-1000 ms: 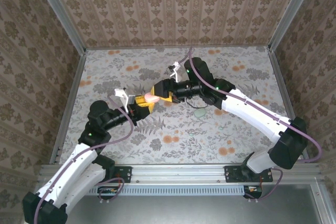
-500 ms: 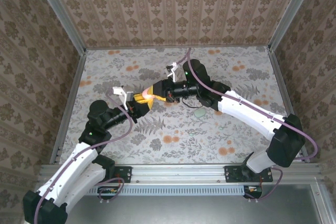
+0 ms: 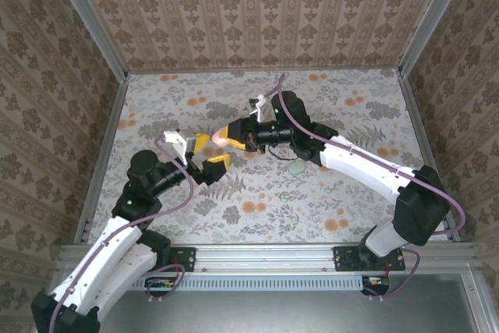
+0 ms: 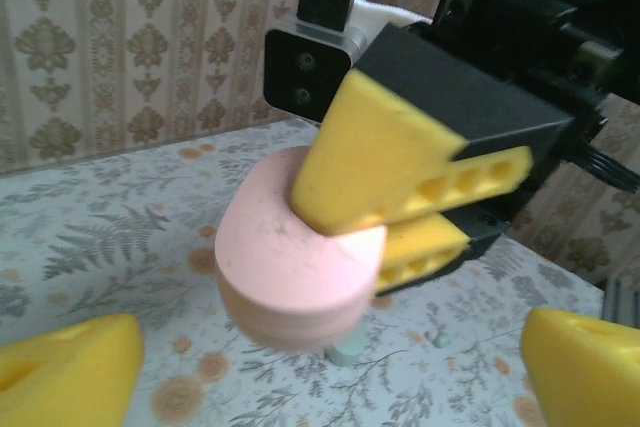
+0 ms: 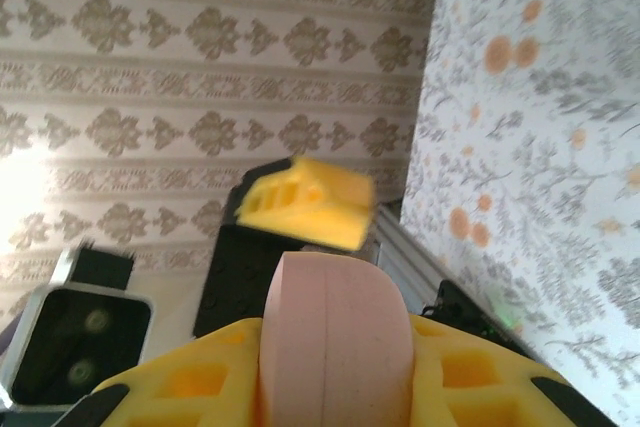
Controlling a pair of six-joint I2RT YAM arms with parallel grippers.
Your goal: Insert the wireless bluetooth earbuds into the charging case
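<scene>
Left wrist view: left jaws have just sprung wide, their yellow pads [image 4: 70, 372] at the bottom corners of the frame, clear of the pink charging case [image 4: 290, 267]. Right jaws clamp the case from the upper right, one pad on top and one underneath, holding it off the desk [image 4: 110, 237]. Handover looks done, so the right arm owns the case. Top view: case sits mid-frame, just upper right of the open left jaws. Small pale item [image 3: 296, 168] on the desk under the right arm, possibly an earbud, can't tell.
</scene>
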